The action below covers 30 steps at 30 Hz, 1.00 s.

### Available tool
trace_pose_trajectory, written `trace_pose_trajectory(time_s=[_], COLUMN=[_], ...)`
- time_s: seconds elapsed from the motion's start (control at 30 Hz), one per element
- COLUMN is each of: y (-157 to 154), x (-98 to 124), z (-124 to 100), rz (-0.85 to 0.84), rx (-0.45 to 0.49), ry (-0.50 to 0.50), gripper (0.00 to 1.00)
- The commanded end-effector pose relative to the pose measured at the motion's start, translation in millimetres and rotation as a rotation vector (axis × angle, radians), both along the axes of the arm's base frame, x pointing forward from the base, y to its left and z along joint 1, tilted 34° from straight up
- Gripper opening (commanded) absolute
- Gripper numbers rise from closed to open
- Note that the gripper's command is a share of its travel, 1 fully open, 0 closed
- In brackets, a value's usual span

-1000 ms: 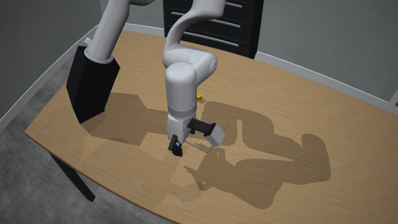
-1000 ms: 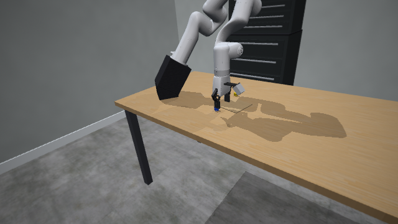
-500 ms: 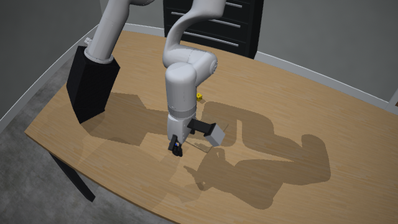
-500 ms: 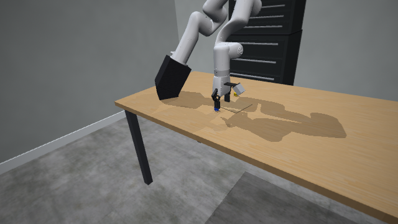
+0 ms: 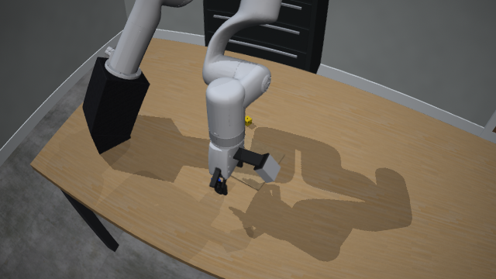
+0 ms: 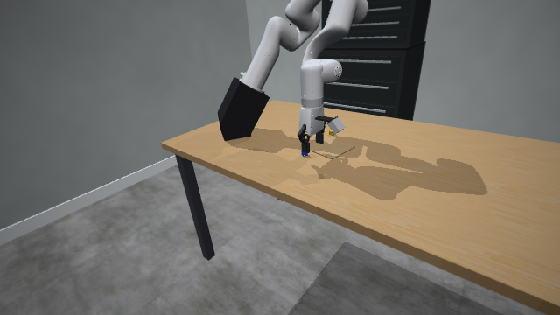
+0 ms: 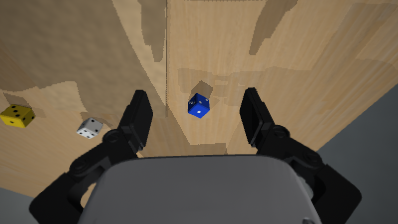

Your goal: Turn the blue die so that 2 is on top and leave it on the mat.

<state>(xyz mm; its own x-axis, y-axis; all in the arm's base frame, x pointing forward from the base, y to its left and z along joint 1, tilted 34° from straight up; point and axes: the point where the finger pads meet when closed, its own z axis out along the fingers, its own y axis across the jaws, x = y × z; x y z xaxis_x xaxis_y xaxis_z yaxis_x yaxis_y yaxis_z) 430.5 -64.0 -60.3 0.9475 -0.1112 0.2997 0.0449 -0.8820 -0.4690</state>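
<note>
The blue die [image 7: 199, 106] [image 5: 220, 180] [image 6: 304, 153] lies flat on the wood-coloured surface. My gripper [image 7: 196, 100] [image 5: 219, 185] [image 6: 311, 142] is open and empty; it points straight down a little above the die, which lies between the two fingers in the wrist view. The number on the die's top is too small to read. The mat is wood-coloured and thin. Only its edge line [image 7: 166, 50] [image 5: 271, 172] [image 6: 341, 154] shows, just left of the blue die in the wrist view. I cannot tell whether the die is fully on the mat.
A white die [image 7: 90, 128] and a yellow die [image 7: 17, 115] [image 5: 248, 120] lie apart from each other, left of my left finger in the wrist view. The arm's black base block [image 5: 112, 105] stands at the table's back left. The table's front edge [image 5: 128, 232] is close.
</note>
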Motion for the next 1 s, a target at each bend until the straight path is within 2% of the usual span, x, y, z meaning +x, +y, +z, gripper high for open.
trace_pose_trajectory(time_s=[0.0,0.17,0.33,0.4,0.77,0.97], y=[-1,11,43,43,123,136], x=[1,-3,-13,-13,-38,-42], z=[1,6,20,20,54,60], rz=[-0.001,-0.001,-0.001,-0.001,-0.001,-0.001], rx=[-0.001,-0.001,-0.001,-0.001,-0.001,-0.001], ry=[-0.002,-0.002,-0.002,-0.002,-0.002,-0.002], gripper=[1.0,1.0,1.0,1.0,1.0,1.0])
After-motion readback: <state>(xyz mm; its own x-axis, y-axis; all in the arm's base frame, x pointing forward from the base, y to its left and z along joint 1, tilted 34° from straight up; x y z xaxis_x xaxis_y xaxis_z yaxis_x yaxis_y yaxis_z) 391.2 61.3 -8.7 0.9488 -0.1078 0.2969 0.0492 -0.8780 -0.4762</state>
